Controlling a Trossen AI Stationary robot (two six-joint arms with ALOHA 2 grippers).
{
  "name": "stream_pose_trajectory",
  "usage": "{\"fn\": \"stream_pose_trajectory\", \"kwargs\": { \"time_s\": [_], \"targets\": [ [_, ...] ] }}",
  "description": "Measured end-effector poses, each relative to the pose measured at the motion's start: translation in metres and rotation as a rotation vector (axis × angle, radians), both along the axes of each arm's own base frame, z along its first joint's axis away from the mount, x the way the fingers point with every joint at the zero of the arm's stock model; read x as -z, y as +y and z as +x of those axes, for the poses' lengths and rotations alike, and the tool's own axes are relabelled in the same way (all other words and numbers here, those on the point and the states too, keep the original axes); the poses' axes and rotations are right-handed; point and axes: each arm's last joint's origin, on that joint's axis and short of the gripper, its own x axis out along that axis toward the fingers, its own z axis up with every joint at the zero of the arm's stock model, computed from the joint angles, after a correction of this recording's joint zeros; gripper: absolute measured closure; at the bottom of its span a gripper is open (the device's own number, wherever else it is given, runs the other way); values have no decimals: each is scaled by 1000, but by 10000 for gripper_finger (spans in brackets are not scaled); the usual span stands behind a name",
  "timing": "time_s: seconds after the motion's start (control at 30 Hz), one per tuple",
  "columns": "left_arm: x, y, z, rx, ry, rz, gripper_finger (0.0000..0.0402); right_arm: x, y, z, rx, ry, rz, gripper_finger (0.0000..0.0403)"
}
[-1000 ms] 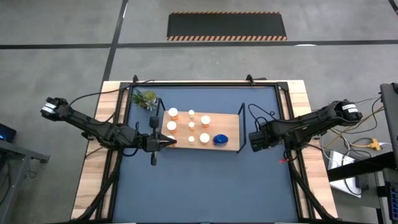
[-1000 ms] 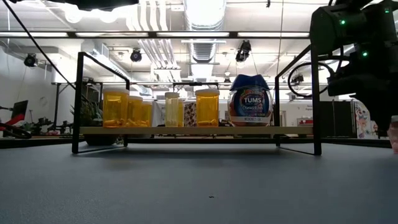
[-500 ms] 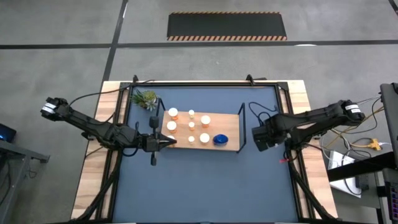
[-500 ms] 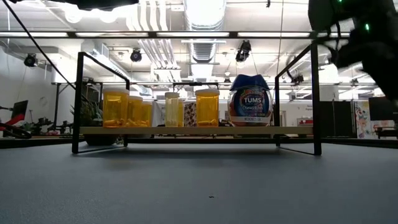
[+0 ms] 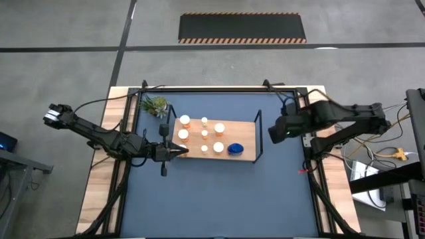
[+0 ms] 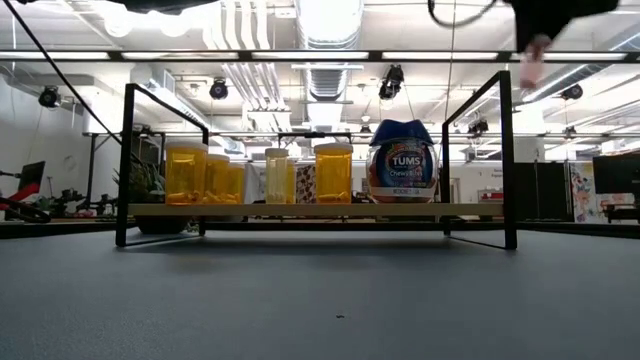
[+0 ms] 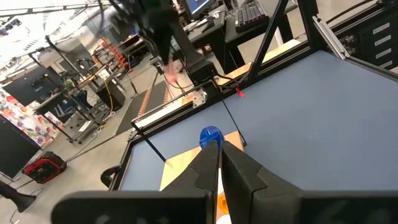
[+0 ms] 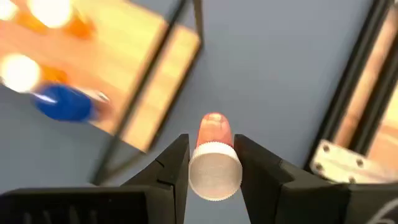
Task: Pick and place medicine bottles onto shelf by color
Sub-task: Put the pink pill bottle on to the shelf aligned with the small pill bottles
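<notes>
Holding nine bottles (image 5: 203, 138), shelf (image 5: 244, 155); right end effector (image 8: 213, 163) grasping white-capped bottle (image 8: 214, 167); left end effector (image 5: 180, 152) clenched.

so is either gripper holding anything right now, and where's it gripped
Yes: the right gripper holds a small white-capped bottle, its fingers on either side of the cap, off the shelf's right end. The left gripper is shut on nothing.

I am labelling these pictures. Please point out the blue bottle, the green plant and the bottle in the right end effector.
blue bottle (image 5: 235, 149), high view, its top.
green plant (image 5: 155, 105), high view, its leaves.
held bottle (image 8: 215, 170), right wrist view, its white cap.
</notes>
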Motion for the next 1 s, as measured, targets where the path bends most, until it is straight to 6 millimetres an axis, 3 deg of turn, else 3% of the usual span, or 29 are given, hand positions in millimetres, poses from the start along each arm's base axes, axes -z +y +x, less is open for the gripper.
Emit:
{"fn": "stream_pose_trajectory", "kwargs": {
  "time_s": [0.2, 0.4, 0.73, 1.0],
  "targets": [
    [0, 0, 0, -2, 1, 1, 402, -33, -2, 3, -32, -113, -75, 300],
    [0, 0, 0, -2, 1, 2, 402, -42, -1, 19, -73, -134, -102, 300],
    [0, 0, 0, -2, 0, 7, 402, -59, -3, 82, -272, -129, -177, 300],
    [-9, 2, -2, -29, -37, 183, 402, -53, -35, 148, -464, -109, -131, 300]
  ]
}}
